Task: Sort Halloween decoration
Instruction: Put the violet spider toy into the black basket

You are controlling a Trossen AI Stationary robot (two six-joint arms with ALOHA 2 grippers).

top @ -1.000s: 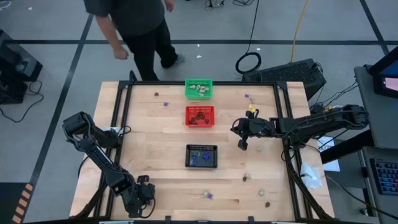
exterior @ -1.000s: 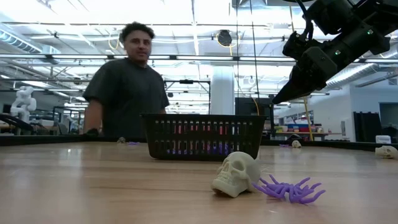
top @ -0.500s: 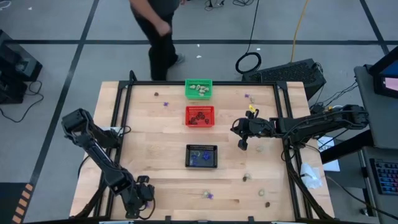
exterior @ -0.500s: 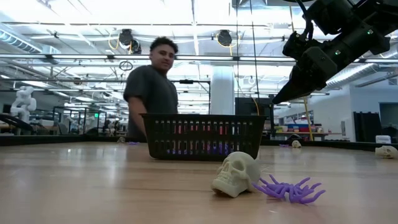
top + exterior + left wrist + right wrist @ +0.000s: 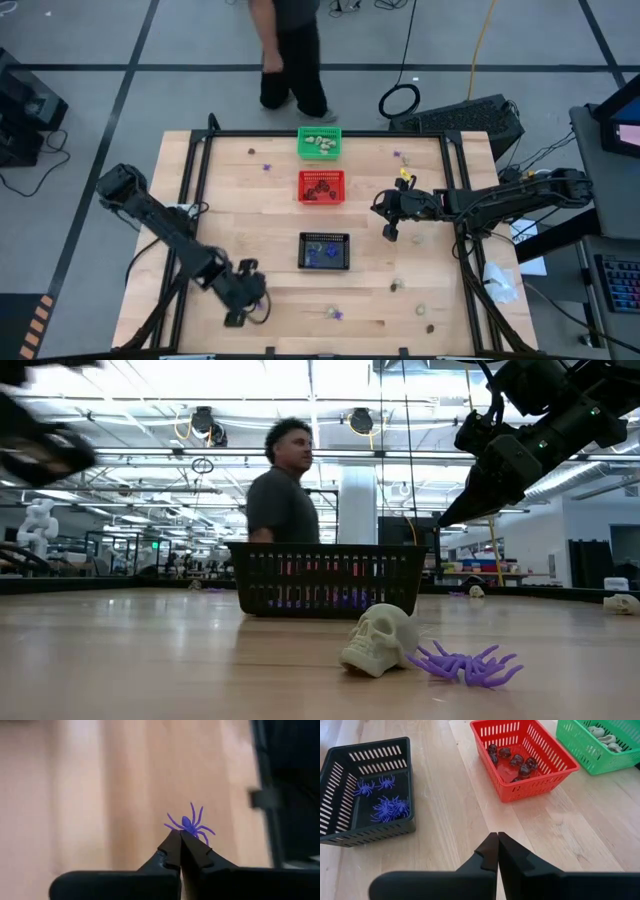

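- On wooden table [image 5: 250,220]: black basket [image 5: 325,251], red basket [image 5: 321,187], green basket [image 5: 320,143].
- Left gripper [image 5: 180,834]: pinched on purple spider [image 5: 190,824], seemingly.
- Right gripper [image 5: 497,836]: closed, empty.
- Beyond: person [image 5: 280,500].

left gripper [image 5: 240,305] pinched closed, right gripper [image 5: 389,233] closed

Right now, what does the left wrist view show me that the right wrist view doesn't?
Only the left wrist view: the left gripper shut on a purple spider above bare wood.

Only the right wrist view: the empty, shut right gripper, the black basket holding purple spiders, the red basket holding dark brown trinkets, and the green basket holding pale ones.

Both: closed fingertips over the wooden table.
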